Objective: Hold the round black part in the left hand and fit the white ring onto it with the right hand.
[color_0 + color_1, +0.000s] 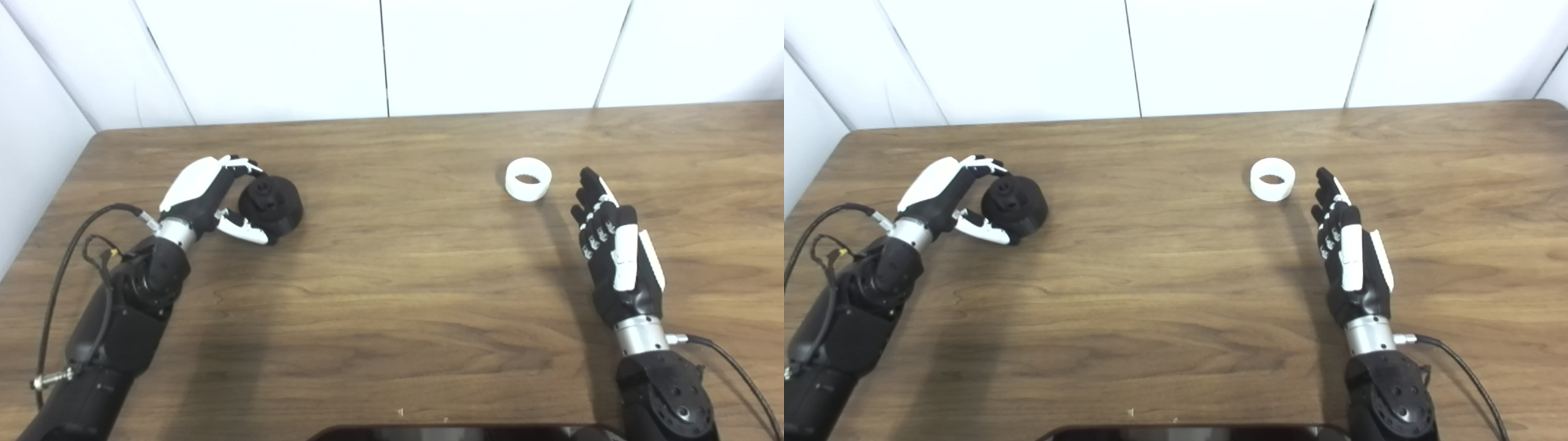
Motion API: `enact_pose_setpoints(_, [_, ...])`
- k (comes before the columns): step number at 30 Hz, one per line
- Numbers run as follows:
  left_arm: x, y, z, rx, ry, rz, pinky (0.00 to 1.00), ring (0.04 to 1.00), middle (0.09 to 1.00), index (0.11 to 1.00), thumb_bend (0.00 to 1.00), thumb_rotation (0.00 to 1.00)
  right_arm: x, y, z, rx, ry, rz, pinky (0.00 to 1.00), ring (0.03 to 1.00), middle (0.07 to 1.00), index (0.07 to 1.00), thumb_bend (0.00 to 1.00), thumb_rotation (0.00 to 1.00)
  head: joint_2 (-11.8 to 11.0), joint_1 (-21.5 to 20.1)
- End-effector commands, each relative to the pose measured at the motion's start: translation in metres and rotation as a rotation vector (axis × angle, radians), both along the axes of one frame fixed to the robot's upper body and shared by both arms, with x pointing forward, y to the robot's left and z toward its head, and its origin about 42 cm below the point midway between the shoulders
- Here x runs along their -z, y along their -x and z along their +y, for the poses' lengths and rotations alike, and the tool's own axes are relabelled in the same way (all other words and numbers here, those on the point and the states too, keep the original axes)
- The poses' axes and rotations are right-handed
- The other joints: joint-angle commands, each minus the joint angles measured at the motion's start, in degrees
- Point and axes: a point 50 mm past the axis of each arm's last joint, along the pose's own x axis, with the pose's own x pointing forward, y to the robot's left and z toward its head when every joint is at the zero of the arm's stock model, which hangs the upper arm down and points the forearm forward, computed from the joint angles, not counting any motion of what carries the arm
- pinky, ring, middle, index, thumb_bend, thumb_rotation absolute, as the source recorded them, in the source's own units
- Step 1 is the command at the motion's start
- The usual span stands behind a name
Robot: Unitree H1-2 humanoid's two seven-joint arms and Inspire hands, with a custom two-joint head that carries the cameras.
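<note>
The round black part [271, 205] rests on the wooden table [404, 294] at the left, its hub facing up. My left hand [208, 196] curls around its left side, fingers over the top and thumb under the front, but I cannot tell whether they grip it. The white ring [528, 178] lies flat on the table to the right of centre. My right hand [615, 245] is open, fingers straight, its fingertips [588, 180] a short way right of the ring and not touching it.
White wall panels [386, 55] stand behind the table's far edge. A dark object [465, 432] shows at the bottom edge of the picture. Cables [67, 257] trail from both wrists.
</note>
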Motion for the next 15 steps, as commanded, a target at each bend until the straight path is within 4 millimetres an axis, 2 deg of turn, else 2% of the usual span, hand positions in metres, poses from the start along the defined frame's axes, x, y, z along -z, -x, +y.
enact_pose_setpoints(1, [-0.022,-0.004,-0.006,0.051,-0.001,-0.075,0.88,0.982,0.893,0.602,0.85,0.18,0.035,0.020,-0.004,0.005,-0.016,0.124,1.00,1.000,0.989,0.937,0.67,1.00,0.0,0.0])
enact_pose_setpoints(12, [-0.025,0.017,-0.035,0.135,0.021,-0.043,0.95,0.984,0.900,0.617,0.83,0.20,0.033,0.020,-0.003,-0.001,-0.009,0.125,1.00,1.000,0.989,0.936,0.68,1.00,0.3,0.2])
enact_pose_setpoints(15, [-0.025,0.023,-0.044,0.152,0.029,-0.038,0.92,0.981,0.894,0.616,0.83,0.21,0.032,0.020,-0.003,-0.002,-0.015,0.125,1.00,1.000,0.991,0.937,0.67,1.00,0.4,0.2])
